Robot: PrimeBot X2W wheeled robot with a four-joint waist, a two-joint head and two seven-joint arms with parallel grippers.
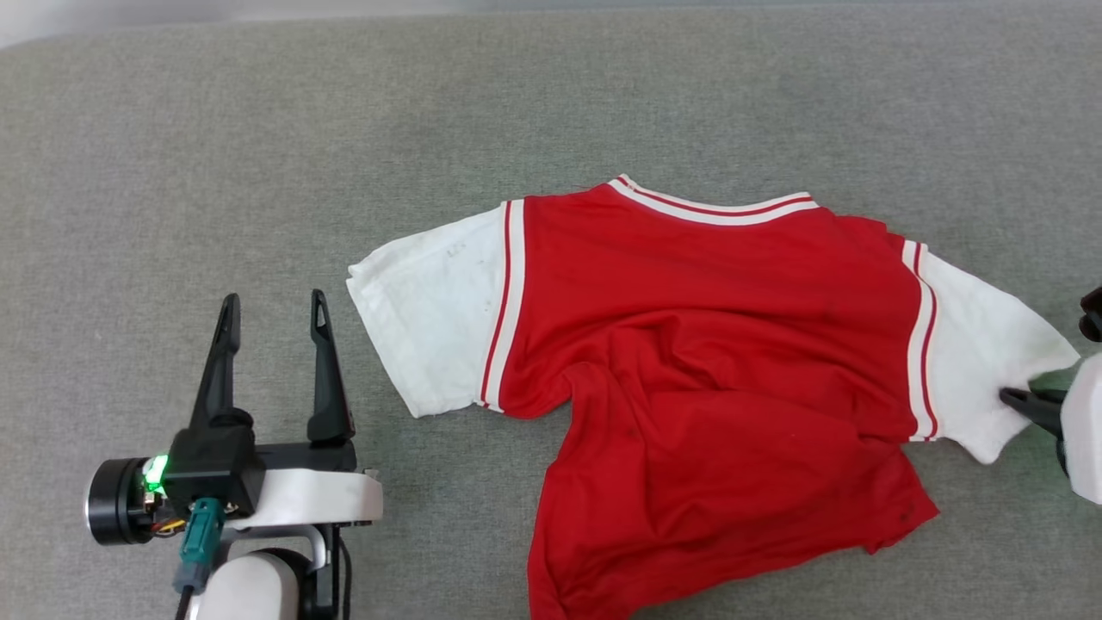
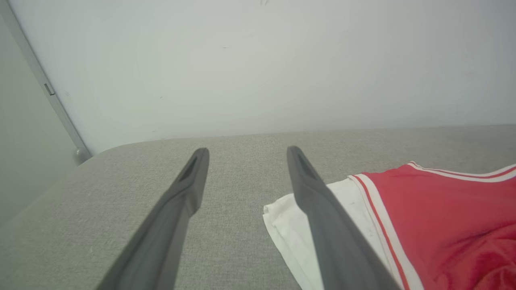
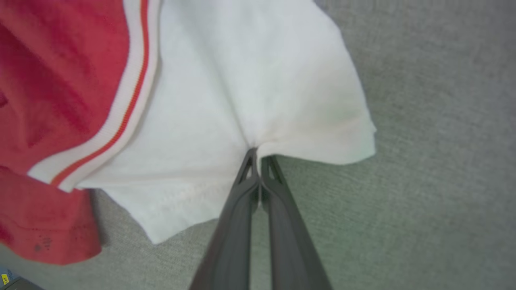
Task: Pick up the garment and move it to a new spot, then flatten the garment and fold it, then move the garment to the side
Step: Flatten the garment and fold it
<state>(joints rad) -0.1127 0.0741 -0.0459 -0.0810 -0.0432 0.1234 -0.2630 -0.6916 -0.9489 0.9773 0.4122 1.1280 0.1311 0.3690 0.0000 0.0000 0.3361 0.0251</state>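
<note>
Left gripper (image 1: 275,297) sits at the near left of the worktop (image 1: 172,172), fingers spread wide, pointing away. Right gripper (image 3: 258,155), at the right edge, pinches a sleeve of the garment (image 3: 201,80).

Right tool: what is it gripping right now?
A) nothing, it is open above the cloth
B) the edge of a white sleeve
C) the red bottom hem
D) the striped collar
B: the right tool is pinched shut on the edge of a white sleeve of the shirt, and the cloth puckers at its tips.
</note>
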